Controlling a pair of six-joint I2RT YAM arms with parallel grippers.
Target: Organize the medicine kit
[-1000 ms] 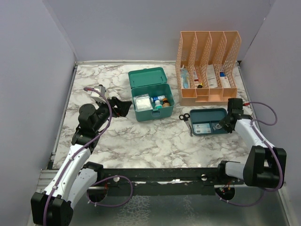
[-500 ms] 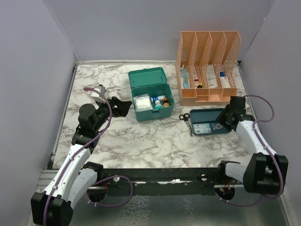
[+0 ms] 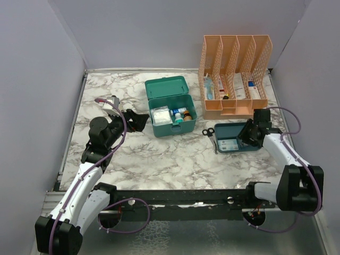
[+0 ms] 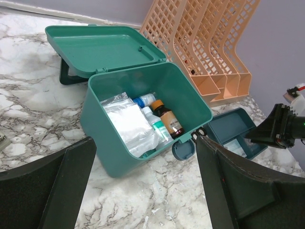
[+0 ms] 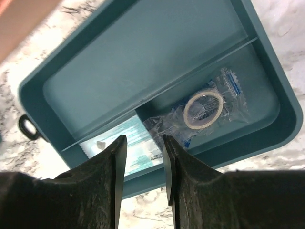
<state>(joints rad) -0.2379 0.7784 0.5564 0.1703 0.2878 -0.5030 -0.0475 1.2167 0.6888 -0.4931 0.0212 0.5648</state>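
The medicine kit [image 3: 171, 114] is a teal-green box standing open mid-table, lid tipped back. Inside the kit [image 4: 102, 119] lie a white packet [image 4: 128, 121], a brown bottle [image 4: 167, 118] and small white bottles. My left gripper [image 3: 139, 119] hangs open just left of it, and nothing sits between the wide-set fingers of this gripper [image 4: 145, 191]. My right gripper [image 3: 248, 135] hovers over the dark-blue tray [image 3: 234, 129]. In the wrist view the right gripper [image 5: 145, 143] is open and empty above a teal-white sachet [image 5: 138, 131], beside a bagged tape roll [image 5: 204, 110].
A tall orange mesh file organizer [image 3: 234, 74] with boxes and tubes in its slots stands at the back right, behind the tray [image 5: 143, 62]. Black scissors [image 3: 207, 132] lie between the kit and the tray. Grey walls close in both sides.
My right gripper has shifted a little left over the tray, and its jaws have widened. The left arm and the kit have not moved.
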